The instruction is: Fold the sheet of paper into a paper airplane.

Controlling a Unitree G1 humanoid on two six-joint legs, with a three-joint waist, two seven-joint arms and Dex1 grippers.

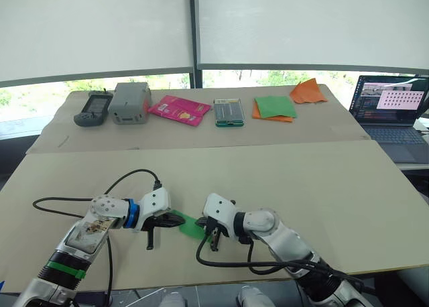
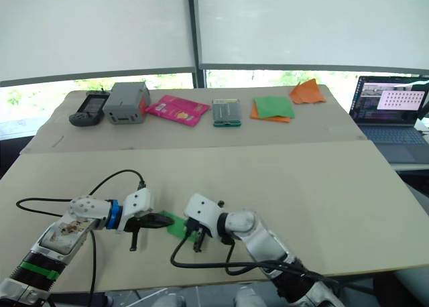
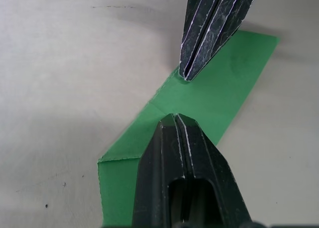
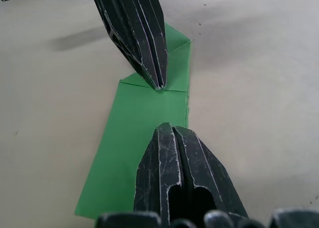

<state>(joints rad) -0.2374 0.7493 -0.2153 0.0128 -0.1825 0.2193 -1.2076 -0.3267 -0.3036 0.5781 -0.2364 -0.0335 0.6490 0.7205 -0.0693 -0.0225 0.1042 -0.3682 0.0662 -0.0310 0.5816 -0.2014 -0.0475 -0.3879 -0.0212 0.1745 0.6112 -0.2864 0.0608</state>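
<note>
The sheet of paper (image 1: 191,226) is bright green and lies flat on the near table between my two arms, folded into a narrow strip with a slanted flap at one end (image 3: 117,180). My left gripper (image 1: 179,220) is shut, its tip resting on the strip's left part (image 3: 174,118). From the other side my right gripper (image 1: 213,237) is shut too, its tip on the paper (image 4: 169,126). The two tips point at each other, a short gap apart, along the crease. Neither holds the paper between its fingers.
A second table behind carries a grey handheld device (image 1: 93,108), a grey box (image 1: 130,102), a pink packet (image 1: 178,109), a green-edged case (image 1: 228,112), a green sheet stacked on an orange one (image 1: 273,108) and crumpled orange paper (image 1: 308,91). A laptop (image 1: 392,109) stands far right.
</note>
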